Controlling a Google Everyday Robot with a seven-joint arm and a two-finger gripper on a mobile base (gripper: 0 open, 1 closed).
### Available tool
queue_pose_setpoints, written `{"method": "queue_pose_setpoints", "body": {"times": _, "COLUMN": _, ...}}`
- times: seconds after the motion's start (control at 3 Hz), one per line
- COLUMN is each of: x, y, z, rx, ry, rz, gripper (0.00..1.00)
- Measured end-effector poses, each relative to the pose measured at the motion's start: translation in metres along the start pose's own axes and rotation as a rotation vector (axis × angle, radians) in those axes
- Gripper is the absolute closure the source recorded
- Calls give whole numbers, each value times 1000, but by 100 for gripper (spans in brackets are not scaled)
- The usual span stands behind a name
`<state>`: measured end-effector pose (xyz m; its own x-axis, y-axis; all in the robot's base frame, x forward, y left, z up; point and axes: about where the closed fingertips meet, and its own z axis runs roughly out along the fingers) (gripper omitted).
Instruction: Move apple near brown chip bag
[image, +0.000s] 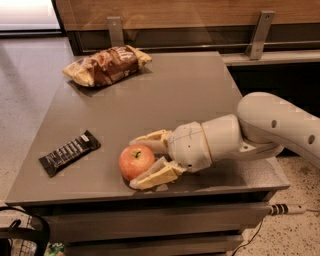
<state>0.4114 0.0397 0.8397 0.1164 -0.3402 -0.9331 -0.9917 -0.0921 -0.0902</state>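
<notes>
A: Where does the apple (131, 160) sit?

B: On the counter (195, 90), close to its near edge; the gripper (137, 165) comes in from the right, so the apple lies at the open end of it, toward the left.

A: Clamped?

B: I'd say not; the fingers (156, 176) stand apart in a V, one just past the apple's far side and one along its near side, close to the skin. The apple looks to be resting on the counter rather than held, though I can't rule out light contact.

A: And the bag (107, 65)?

B: At the far left corner, well apart from the apple; its long axis runs roughly left to right, tilted a little. From the gripper it lies straight away toward the back and slightly left.

A: So the move turns on that line.

B: Yes: close on the apple, lift, carry it away from the near edge toward that corner. The candy bar (70, 152) lies off to the left, beside the apple and probably clear of the path.
</notes>
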Motion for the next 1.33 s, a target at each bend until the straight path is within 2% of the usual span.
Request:
{"method": "queue_pose_setpoints", "body": {"times": 0.33, "x": -2, "y": 1, "z": 2, "rx": -4, "ry": 1, "rz": -3, "gripper": 70}}
{"method": "queue_pose_setpoints", "body": {"times": 0.67, "x": -3, "y": 2, "z": 3, "rx": -7, "ry": 2, "rz": -6, "gripper": 93}}
{"method": "queue_pose_setpoints", "body": {"times": 1.0, "x": -4, "y": 2, "z": 4, "rx": -9, "ry": 2, "rz": -8, "gripper": 100}}
{"method": "queue_pose_setpoints", "body": {"times": 1.33, "x": -26, "y": -16, "z": -11, "rx": 17, "ry": 1, "rz": -6, "gripper": 100}}
